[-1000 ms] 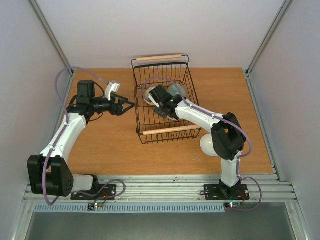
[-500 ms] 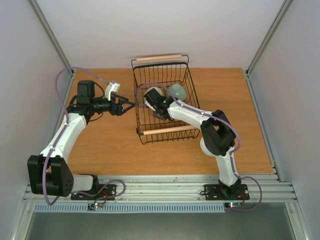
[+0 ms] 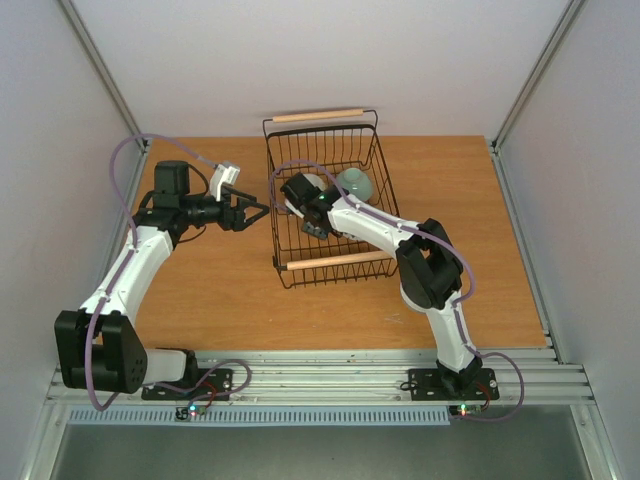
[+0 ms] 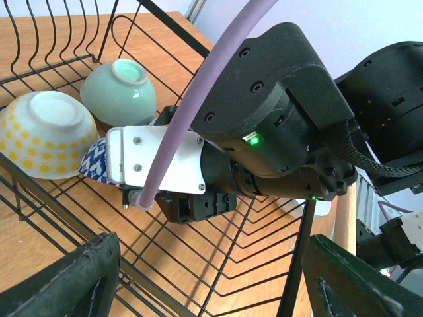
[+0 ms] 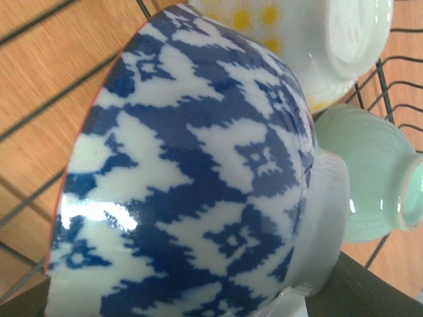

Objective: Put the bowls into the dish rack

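Note:
The black wire dish rack stands mid-table. My right gripper is inside it, low at its left side, shut on the blue-patterned bowl, which is tilted on its side and fills the right wrist view; its fingers are mostly hidden. The bowl's edge also shows in the left wrist view. A white bowl with yellow dots and a pale green bowl lie upside down in the rack just behind. My left gripper is open and empty, just outside the rack's left wall.
A plain whitish bowl sits on the table beyond the rack's near handle, mostly hidden under my right arm in the top view. The rack's far handle is near the back wall.
My right gripper has moved left inside the rack with the blue-patterned bowl, and its forearm has swung left with it. The left arm has not moved.

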`<action>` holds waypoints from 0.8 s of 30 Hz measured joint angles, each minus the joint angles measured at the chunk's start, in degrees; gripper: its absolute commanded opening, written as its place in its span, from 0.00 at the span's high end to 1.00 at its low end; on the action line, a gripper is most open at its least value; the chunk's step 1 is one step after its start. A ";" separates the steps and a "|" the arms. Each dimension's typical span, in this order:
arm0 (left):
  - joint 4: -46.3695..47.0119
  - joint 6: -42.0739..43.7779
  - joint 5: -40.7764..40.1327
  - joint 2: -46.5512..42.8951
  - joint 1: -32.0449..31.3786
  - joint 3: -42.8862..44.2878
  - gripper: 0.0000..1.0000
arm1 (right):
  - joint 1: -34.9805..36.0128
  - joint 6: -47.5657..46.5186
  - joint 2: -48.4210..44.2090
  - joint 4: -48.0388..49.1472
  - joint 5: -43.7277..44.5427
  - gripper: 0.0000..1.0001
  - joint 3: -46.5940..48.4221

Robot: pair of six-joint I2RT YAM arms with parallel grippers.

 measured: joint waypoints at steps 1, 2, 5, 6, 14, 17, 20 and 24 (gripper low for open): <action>0.02 0.00 0.00 0.00 0.00 0.00 0.24 | 0.17 0.20 0.09 -0.13 -0.46 0.25 0.26; 0.00 0.00 -0.02 0.00 0.00 0.00 0.24 | 0.48 0.50 0.13 -0.20 -1.40 0.22 0.44; 0.00 0.04 -0.02 0.00 0.00 0.00 0.24 | 1.66 0.83 0.63 -1.20 -2.97 0.14 0.52; 0.00 0.04 -0.04 0.00 0.00 0.00 0.24 | 1.99 1.03 0.85 -1.31 -2.91 0.12 0.57; 0.00 0.20 -0.04 0.00 0.02 -0.02 0.24 | 2.93 1.81 2.16 -2.51 -4.44 0.01 0.74; 0.00 0.20 -0.04 0.00 0.04 -0.02 0.24 | 2.93 1.90 2.16 -2.49 -4.57 0.01 0.74; 0.00 0.20 -0.04 0.00 0.17 -0.02 0.24 | 2.93 2.05 2.16 -2.47 -4.87 0.01 0.74; 0.00 0.22 -0.94 -0.44 0.24 -0.15 0.24 | 2.93 2.51 0.98 -1.57 -6.69 0.01 -0.44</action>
